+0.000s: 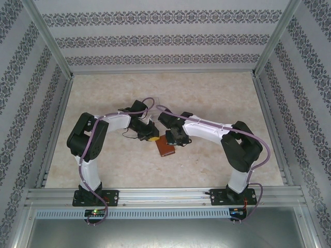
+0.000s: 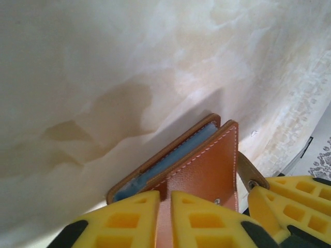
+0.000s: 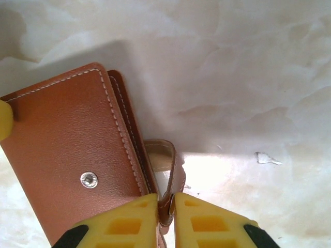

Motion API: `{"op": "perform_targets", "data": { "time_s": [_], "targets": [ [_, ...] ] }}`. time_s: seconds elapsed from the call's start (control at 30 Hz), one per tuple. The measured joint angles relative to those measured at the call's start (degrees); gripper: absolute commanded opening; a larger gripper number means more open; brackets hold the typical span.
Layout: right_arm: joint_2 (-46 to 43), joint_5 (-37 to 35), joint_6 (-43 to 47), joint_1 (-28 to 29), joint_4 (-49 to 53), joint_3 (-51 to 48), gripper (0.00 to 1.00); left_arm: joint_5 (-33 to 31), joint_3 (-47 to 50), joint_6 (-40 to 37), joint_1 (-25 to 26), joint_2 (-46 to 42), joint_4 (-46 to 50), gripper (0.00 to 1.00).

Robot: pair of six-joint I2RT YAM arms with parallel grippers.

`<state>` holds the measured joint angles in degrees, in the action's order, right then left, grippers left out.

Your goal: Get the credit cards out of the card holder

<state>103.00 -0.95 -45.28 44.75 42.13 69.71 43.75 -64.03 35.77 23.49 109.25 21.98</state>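
The marbled table (image 1: 155,88) is being shared by two arms, the left arm (image 1: 90,137) and the right arm (image 1: 238,144). Both are being bent inward toward the middle of the surface. One card holder (image 1: 165,148), brown leather with pale stitching, is lying there between the two wrists, and it is the one container being seen.

Its upper cover is being gripped at the near edge by the left gripper (image 2: 165,201). The yellow jaws are being kept nearly closed, with only the leather between them. In the left wrist view, a narrow gap is being shown between this cover and the leaf beneath, and a strip of grey-blue lining (image 2: 170,155) is being exposed there. Whether credit cards are sitting in it cannot be told.

One strap tab (image 3: 173,160) is being pinched by the right gripper (image 3: 166,204), whose jaws are being held almost together on it. One metal snap stud (image 3: 89,180) is being shown on the cover.
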Motion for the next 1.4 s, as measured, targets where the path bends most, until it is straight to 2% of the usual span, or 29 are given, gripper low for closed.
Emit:
{"op": "perform_targets", "data": {
  "time_s": [0.23,0.4,0.67,1.03,1.4],
  "targets": [
    [-2.16,7.48,-2.95,-0.39,-6.82,-3.43,0.14,-6.54,-1.01,-1.57,-0.11,-4.24,7.56,0.34],
    [-3.63,9.66,-4.11,-0.76,-9.42,-5.01,0.14,-9.84,-2.38,-2.64,-0.13,-6.14,11.82,0.43],
    [-5.16,8.83,-3.23,-3.85,-8.37,-7.78,0.29,-13.79,-5.07,-2.78,3.1,-6.23,15.82,0.49],
    [-5.77,9.88,0.59,-8.52,-11.61,-13.35,0.28,-19.17,-11.67,-0.79,9.51,-4.24,19.61,0.59],
    [-6.19,17.75,3.76,-13.2,-20.74,-18.12,0.3,-25.73,-14.75,2.95,13.4,-2.56,24.35,0.64]
  ]
}}
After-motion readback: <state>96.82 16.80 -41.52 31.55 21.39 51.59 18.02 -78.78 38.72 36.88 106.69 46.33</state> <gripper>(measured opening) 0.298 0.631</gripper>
